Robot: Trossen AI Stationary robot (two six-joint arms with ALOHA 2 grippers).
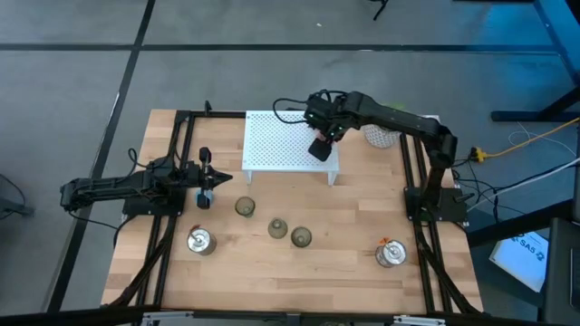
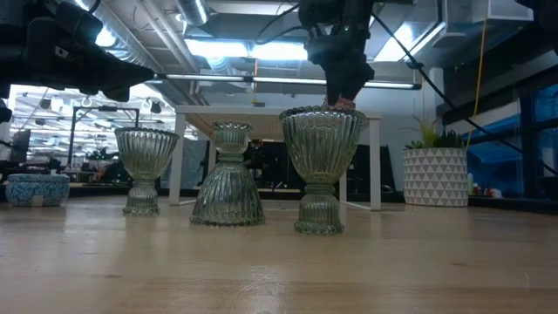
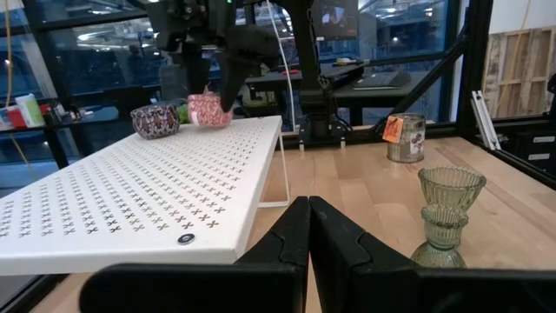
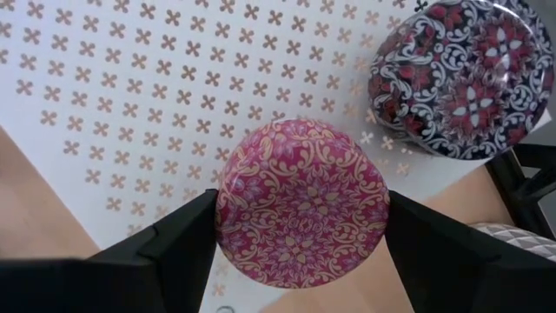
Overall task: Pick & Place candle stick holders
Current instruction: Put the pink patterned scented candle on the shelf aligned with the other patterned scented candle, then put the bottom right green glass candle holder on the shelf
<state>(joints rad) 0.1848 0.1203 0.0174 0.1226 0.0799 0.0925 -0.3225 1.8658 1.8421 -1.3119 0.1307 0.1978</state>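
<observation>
Across the wooden bench (image 1: 344,263), the white perforated rack (image 1: 285,145) is standing at the far middle, and it is carrying two of the candle stick holders near its right edge. Over that edge the right arm is reaching in from the right side, and its right claw (image 4: 300,230) is pinching the pink holder (image 4: 301,202), one finger pressing on each side of the patterned cup. Just beside it on the rack, the purple holder (image 4: 460,74) is sitting apart from the fingers. To the right of the rack, the white pot (image 2: 434,176) with a green plant is standing on the bench.

At the left side, the left arm is held level well above the bench, and its left claw (image 3: 308,228) is pressed together and gripping nothing.

Nearer the front, two shiny silver holders are resting well apart, one (image 1: 199,241) at the left and one (image 1: 391,254) at the right. Between them, three olive-clear glass holders (image 1: 245,207) (image 1: 277,227) (image 1: 301,237) are standing in a loose diagonal row. By the left claw, the blue holder (image 2: 37,188) is sitting on the bench.
</observation>
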